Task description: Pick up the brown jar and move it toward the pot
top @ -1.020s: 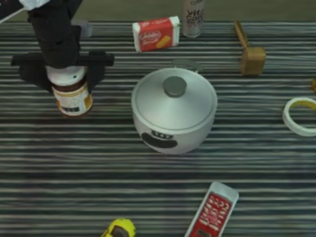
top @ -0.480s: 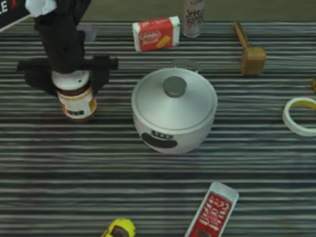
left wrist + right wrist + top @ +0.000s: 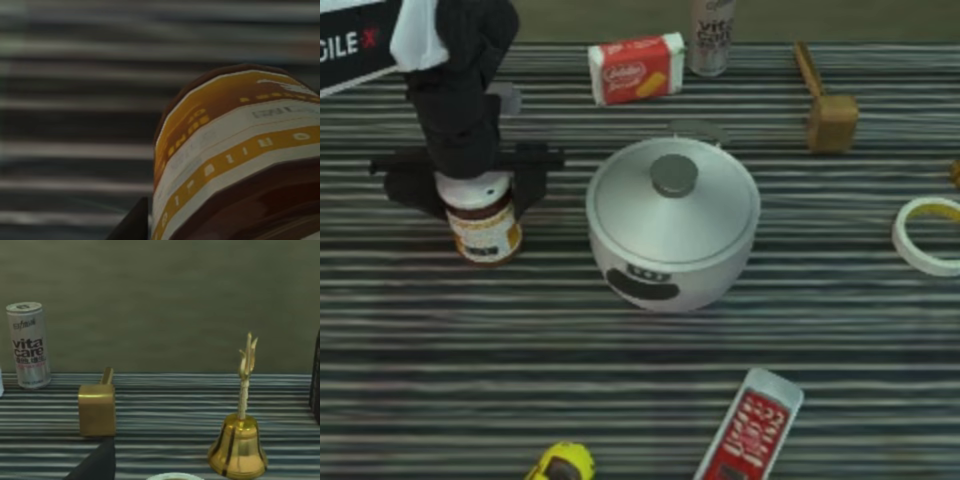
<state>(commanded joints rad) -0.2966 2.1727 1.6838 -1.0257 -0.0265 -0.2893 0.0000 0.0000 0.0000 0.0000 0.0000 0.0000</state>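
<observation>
Left gripper (image 3: 470, 180) clamping brown jar (image 3: 484, 228) below it, lid mostly hidden, label unreadable, pot (image 3: 672, 222) beside.

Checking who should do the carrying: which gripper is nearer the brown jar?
Left. The left gripper is clamped on the brown jar from above, left of the pot. The right gripper is out of the top view, facing the far-right objects.
</observation>
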